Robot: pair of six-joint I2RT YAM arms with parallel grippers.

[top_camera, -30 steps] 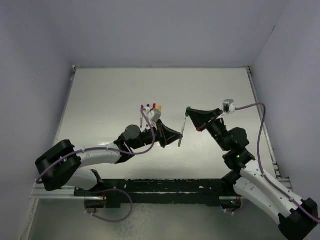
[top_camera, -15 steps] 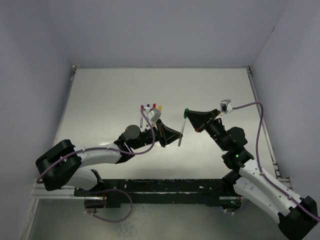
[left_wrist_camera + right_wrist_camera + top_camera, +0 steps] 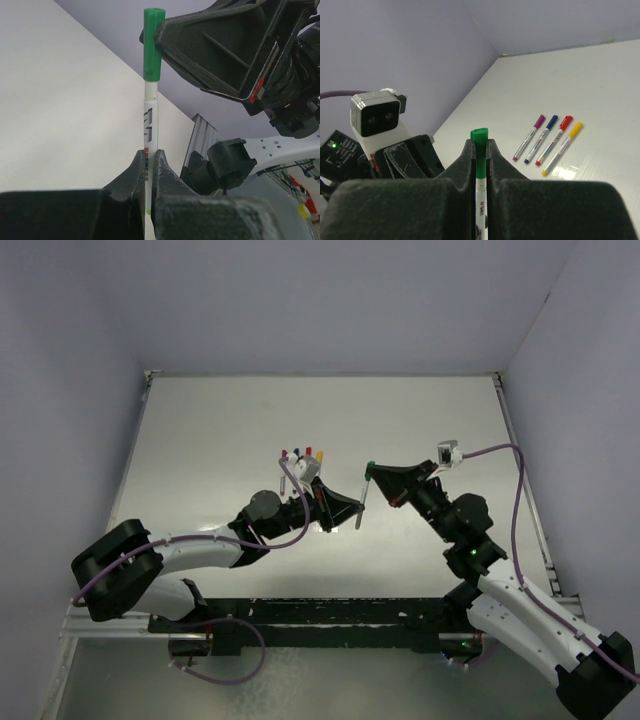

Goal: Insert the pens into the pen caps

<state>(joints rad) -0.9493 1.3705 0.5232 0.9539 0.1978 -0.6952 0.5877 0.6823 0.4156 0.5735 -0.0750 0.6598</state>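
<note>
A white-barrelled pen stands between my two grippers above the table. My left gripper is shut on the lower part of its barrel. The green pen cap sits over the pen's upper end, and my right gripper is shut on that green cap. From above, the pen runs from the left gripper up to the right gripper. Several capped pens lie side by side on the table: purple, blue, red and yellow.
The row of capped pens lies just behind the left wrist camera. The white table is walled at the back and on both sides. The right arm's cable loops toward the right edge.
My right gripper has shifted slightly left and toward the left gripper, carrying the green cap along the pen. The left gripper has barely moved.
</note>
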